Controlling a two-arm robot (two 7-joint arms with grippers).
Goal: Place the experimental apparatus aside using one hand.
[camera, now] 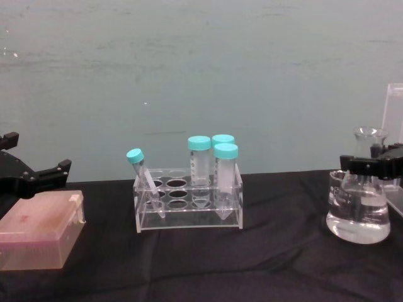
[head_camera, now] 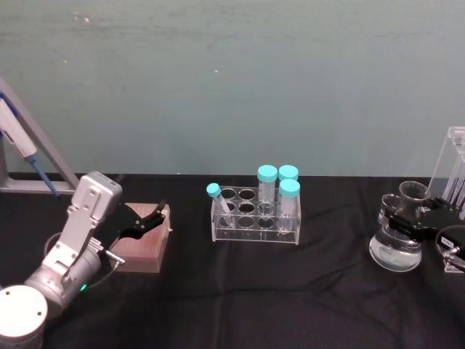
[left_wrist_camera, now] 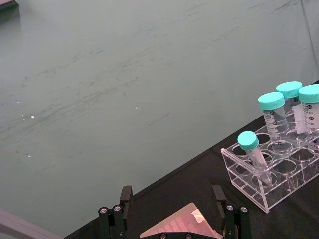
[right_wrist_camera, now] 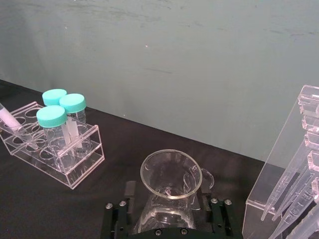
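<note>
Right gripper [camera: 371, 165], frame right: jaws open around neck of clear conical glass flask [camera: 358, 211] w/ liquid. Likely fragile, slippery, bottom-heavy; neck's prob the best hold. Left gripper [head_camera: 149, 220], jaws spread over pink box [head_camera: 143, 247].

A clear rack [head_camera: 254, 218] holds four teal-capped tubes [head_camera: 267, 174], one tilted. A pink box [head_camera: 142, 247] sits well left on the black table [head_camera: 290, 291].

A flat, pale green wall [head_camera: 232, 80] stood directly behind the work area, its paint marked by faint horizontal scuffs and a few small white specks. Below it, a black cloth-covered surface [head_camera: 240, 291] ran the full width of the scene. At the far left, a grey metal frame [head_camera: 33, 156] with a slanted strut leaned against the wall. Lighting was even and soft.
</note>
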